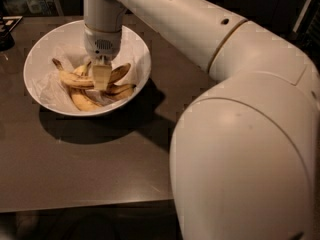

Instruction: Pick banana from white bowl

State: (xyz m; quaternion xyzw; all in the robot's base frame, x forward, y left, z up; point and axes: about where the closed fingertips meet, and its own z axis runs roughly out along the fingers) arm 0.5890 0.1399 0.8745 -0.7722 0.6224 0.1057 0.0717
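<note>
1. White bowl [131,43] sits on the dark brown worktop [100,169], towards its far left, with a crinkled white liner [49,88] inside.
2. The banana [75,80] lies across the bowl's middle, thin stem pointing up-left, among shorter bananas [83,102].
3. The gripper [101,76] hangs straight down into the bowl, its tip at the banana's right part and covering it there; its state cannot be told.
4. The arm's bulky pale elbow housing [250,159] fills the right foreground and hides the worktop behind it.
5. A dark object [6,34] stands at the far-left edge, apart from the bowl.

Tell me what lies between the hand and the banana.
Nothing shows there: in the camera view the hand sits low inside the white bowl, directly over the banana, with no visible gap.
</note>
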